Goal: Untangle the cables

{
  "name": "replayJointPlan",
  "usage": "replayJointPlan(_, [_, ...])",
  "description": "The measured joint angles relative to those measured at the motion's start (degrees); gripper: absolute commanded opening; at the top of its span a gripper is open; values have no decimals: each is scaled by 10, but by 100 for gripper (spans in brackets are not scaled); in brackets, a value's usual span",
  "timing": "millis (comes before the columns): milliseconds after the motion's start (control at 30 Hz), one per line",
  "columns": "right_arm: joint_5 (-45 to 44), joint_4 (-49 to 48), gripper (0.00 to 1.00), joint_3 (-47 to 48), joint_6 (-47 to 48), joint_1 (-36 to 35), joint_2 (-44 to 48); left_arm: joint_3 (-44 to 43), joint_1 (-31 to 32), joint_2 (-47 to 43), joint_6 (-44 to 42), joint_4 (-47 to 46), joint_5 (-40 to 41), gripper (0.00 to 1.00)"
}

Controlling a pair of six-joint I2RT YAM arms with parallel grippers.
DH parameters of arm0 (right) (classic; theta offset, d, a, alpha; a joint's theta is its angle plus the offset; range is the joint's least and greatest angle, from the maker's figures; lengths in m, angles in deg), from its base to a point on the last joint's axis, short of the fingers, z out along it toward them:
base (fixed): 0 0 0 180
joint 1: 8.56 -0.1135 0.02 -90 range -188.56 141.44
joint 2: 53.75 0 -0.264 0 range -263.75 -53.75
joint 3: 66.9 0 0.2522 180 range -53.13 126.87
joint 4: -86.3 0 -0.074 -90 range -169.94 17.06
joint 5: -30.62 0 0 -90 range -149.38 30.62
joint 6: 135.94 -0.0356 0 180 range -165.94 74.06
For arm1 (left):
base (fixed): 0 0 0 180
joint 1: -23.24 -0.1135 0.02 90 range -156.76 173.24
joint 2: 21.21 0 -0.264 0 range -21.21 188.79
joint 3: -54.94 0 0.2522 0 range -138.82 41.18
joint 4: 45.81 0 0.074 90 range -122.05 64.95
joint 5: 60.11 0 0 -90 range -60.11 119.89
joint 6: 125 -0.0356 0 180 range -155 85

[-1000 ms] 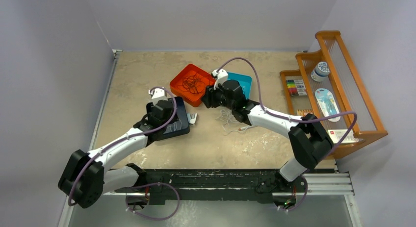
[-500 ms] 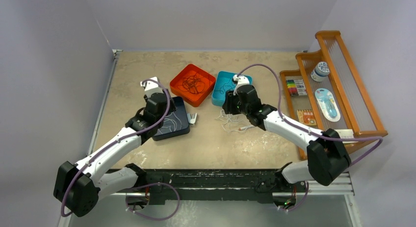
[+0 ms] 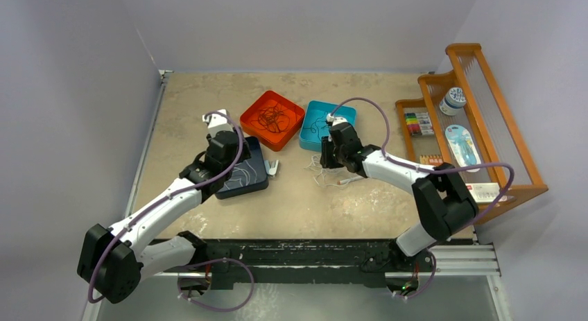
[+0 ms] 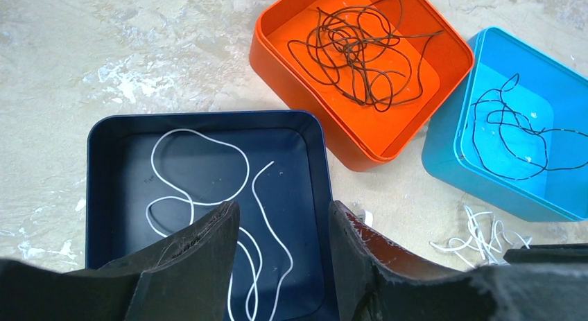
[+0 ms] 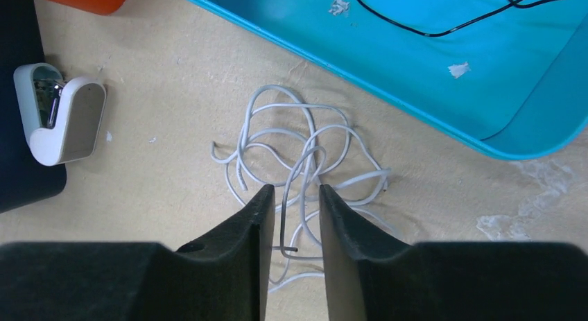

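Most of the sorting looks done. The black cable (image 4: 513, 127) lies alone in the blue tray (image 4: 444, 154). The brown cable (image 4: 353, 50) sits in the orange tray (image 4: 423, 71), just left of the blue tray. One white cable (image 4: 246, 170) lies in the dark tray (image 4: 118, 196), further left of the blue tray. What is left is the white tangle (image 5: 305, 154), on the bench (image 5: 152, 196) just in front of the blue tray. Your right fingers (image 5: 260, 210) hang over it, partly open, with one strand in the gap but not pinched. Your left fingers (image 4: 222, 227) are partly open over the dark tray and hold nothing. That last clump needs pulling apart.
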State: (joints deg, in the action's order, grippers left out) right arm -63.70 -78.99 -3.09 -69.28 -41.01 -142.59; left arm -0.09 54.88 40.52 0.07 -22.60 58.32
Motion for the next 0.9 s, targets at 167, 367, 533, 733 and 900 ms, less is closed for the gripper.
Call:
replayJointPlan(167, [8,-1,12,7,3,2,-14,0,0,0,-2,-2,-10,50])
replayJointPlan(367, [6,0,0,10,8,2,5,0,0,3,-3,-22,-35,49])
replayJointPlan(533, [8,2,0,19,10,2,68,0,0,22,-4,-52,-94,50])
replayJointPlan(733, [30,-11,0,27,17,3,136,0,0,42,-4,-114,-193,49])
replayJointPlan(900, [81,-33,0,27,42,3,190,0,0,42,-15,-158,-242,50])
